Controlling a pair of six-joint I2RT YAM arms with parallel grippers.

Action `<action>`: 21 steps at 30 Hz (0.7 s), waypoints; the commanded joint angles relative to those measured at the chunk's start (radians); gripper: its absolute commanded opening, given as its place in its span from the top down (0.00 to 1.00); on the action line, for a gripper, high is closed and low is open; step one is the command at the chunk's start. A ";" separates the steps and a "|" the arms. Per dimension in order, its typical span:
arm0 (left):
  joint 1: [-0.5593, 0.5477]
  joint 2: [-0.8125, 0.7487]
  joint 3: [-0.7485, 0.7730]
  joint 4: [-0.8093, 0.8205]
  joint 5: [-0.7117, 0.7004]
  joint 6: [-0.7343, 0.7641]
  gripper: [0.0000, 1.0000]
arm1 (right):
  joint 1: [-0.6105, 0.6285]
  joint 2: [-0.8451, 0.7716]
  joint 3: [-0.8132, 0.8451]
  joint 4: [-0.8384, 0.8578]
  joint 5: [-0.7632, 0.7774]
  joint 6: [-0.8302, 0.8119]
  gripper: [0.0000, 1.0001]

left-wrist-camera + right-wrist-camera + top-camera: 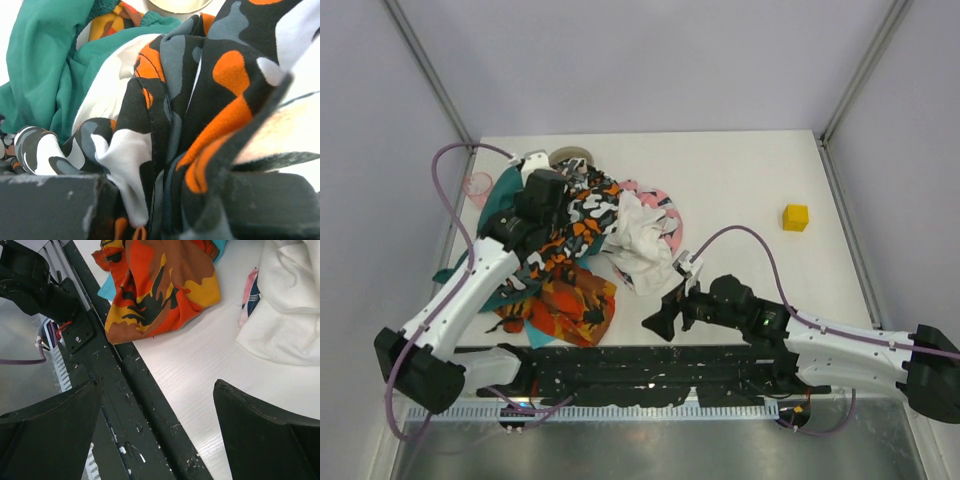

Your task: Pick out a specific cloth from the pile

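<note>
The pile (575, 245) lies at the table's left centre: dark teal-green, white, pink-patterned and orange-black-white blotch fabrics. My left gripper (552, 215) is sunk in its top, shut on a bunched fold of the blotch-patterned cloth (165, 115); the fold fills the gap of the gripper (165, 200) in the left wrist view. Only a small turquoise-blue edge of the cloth (534, 332) shows under an orange camouflage cloth (565, 300) at the pile's near side; it also shows in the right wrist view (106, 290). My right gripper (665, 322) is open and empty over the front rail (155, 440).
A yellow cube (795, 217) sits at the right. A metal bowl (570, 156) and a clear pink item (477, 185) lie behind the pile. The white cloth (290, 315) lies right of the orange one. The black front rail (125, 385) runs along the near edge.
</note>
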 commanded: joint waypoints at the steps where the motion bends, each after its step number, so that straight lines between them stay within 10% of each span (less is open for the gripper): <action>1: 0.054 0.130 0.064 0.011 0.084 0.031 1.00 | 0.014 -0.004 0.049 0.101 0.001 0.018 0.05; 3: 0.053 0.154 0.058 -0.026 0.130 0.019 0.70 | 0.016 -0.019 0.046 0.073 0.030 0.021 0.05; 5: 0.051 0.136 0.031 -0.026 0.164 0.023 0.01 | 0.016 -0.042 0.036 0.053 0.062 0.020 0.05; 10: 0.015 -0.026 0.050 -0.163 0.169 0.020 0.00 | 0.016 -0.110 0.010 0.016 0.134 0.016 0.05; 21: -0.459 -0.329 -0.271 -0.208 0.284 -0.010 0.00 | 0.016 -0.277 -0.058 -0.096 0.206 -0.022 0.05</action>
